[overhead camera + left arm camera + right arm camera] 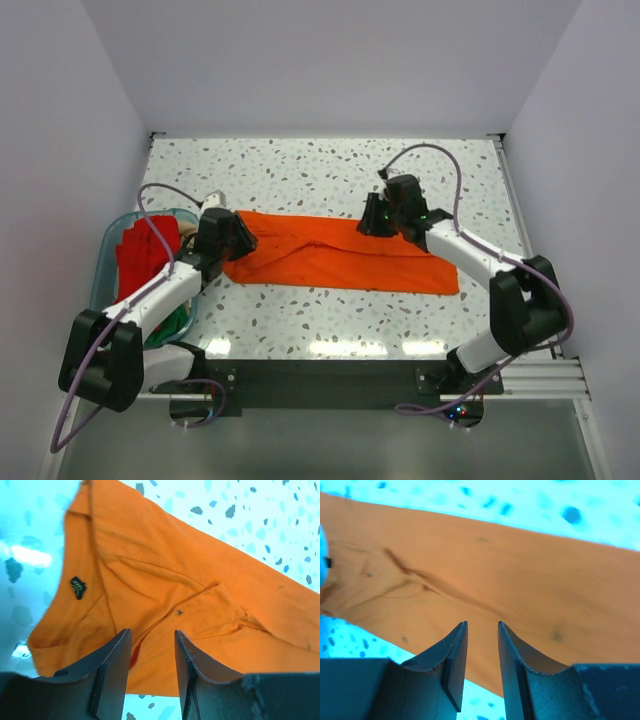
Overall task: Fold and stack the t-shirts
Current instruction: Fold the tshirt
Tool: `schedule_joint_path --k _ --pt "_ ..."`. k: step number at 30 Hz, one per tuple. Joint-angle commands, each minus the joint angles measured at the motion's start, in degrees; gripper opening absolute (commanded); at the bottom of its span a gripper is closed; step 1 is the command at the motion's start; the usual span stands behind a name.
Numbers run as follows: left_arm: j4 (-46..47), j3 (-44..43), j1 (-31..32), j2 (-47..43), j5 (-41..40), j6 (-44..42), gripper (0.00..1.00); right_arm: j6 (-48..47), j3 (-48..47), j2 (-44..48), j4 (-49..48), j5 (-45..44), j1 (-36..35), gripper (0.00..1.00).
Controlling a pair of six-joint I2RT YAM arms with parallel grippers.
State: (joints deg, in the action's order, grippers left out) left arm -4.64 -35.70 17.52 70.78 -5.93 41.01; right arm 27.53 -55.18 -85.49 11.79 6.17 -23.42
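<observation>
Orange shirt (340,262) left corner hidden beneath left pincer (240,243)

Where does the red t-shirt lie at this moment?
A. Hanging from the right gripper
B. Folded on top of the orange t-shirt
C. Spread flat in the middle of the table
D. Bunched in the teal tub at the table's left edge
D: the red t-shirt sits crumpled inside the teal tub.

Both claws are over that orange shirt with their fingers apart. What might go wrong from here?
The left gripper and right gripper hover open over the orange shirt; closing may pinch only the top layer, so the fold could pull apart.
The shirt's left end lies near the tub; lifting there might snag cloth on its rim.
</observation>
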Motion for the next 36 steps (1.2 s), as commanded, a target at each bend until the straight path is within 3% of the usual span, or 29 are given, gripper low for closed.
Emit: schedule_joint_path --k 1,11,21,30,36 --pt "-3.4 1.7 -0.6 -2.3 -5.5 2.2 0.45 -4.0 -7.7 -6.7 -4.9 1.7 -4.7 0.34" --pt "-0.1 3.4 -0.6 0.8 -0.9 1.5 0.49 -8.2 -25.8 -25.5 -7.1 4.1 -13.2 0.34" --pt "3.1 3.6 -0.6 3.3 3.1 0.6 0.46 -9.4 -36.0 -34.4 -4.2 3.7 -16.0 0.34" --pt "5.6 4.9 -0.6 3.3 5.0 0.4 0.34 -10.2 -38.5 -37.7 -2.5 3.3 -17.3 0.37" --pt "5.8 5.6 -0.6 2.0 5.6 -0.1 0.18 -10.7 -39.8 -39.7 -1.6 2.9 -18.0 0.38"
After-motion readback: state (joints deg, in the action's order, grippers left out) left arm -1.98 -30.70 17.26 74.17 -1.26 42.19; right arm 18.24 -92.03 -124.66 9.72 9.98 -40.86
